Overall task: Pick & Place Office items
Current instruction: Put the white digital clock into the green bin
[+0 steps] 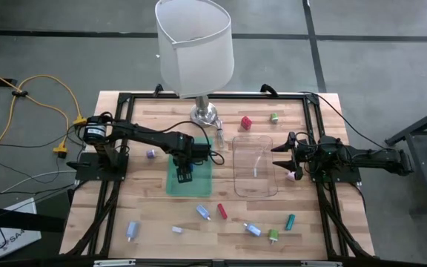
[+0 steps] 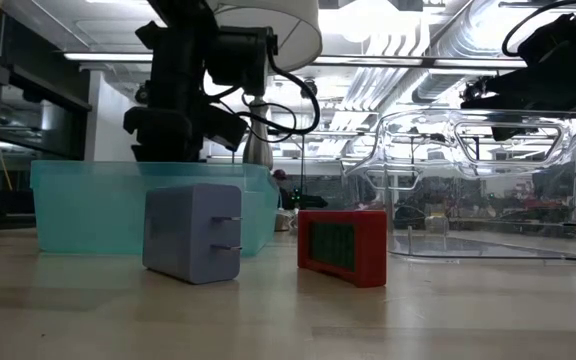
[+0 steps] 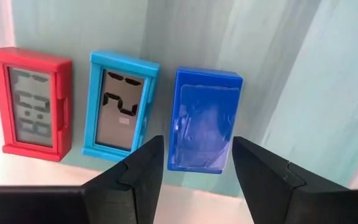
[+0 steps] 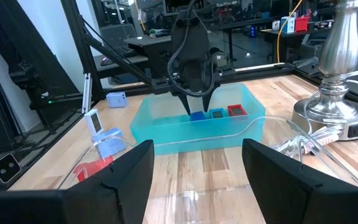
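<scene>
The left end effector (image 3: pixel 194 163) hangs with its fingers spread, released, just above a dark blue flat piece (image 3: pixel 205 119) lying inside the teal bin (image 4: pixel 166 138) near the middle of the counter (image 1: pixel 147 211). Beside that piece, in a row, lie a light blue clock (image 3: pixel 120 106) and a red clock (image 3: pixel 32 103). The right end effector (image 1: pixel 284 156) waits near the counter's right edge, fingers apart and empty, beside the clear tray (image 1: pixel 254 165). More small office items (image 1: pixel 252 229) are scattered along the counter's front edge, and a lamp (image 1: pixel 196 52) stands at the back edge.
</scene>
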Robot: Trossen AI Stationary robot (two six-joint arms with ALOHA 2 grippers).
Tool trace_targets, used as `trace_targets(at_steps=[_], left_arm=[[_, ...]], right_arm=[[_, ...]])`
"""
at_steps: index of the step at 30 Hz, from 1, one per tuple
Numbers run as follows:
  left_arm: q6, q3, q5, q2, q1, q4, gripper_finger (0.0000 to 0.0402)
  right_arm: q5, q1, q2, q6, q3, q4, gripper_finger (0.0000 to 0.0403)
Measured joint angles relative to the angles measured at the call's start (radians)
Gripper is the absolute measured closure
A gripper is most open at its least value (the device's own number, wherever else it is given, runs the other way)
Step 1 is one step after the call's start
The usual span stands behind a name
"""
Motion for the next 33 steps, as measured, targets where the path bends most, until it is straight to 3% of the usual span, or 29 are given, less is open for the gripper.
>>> trace_targets(at_steps=[13,33], left_arm=[[0.024,0.000,-0.048,-0.130,-0.022,0.018,0.0218],[-0.103,0.000,-0.192,-0.224,-0.225,0.038,0.0219]], right_arm=[[0.000,0.000,0.000,0.000,0.000,0.000,0.0171],[0.000,0.000,0.000,0.000,0.000,0.000,0.0171]])
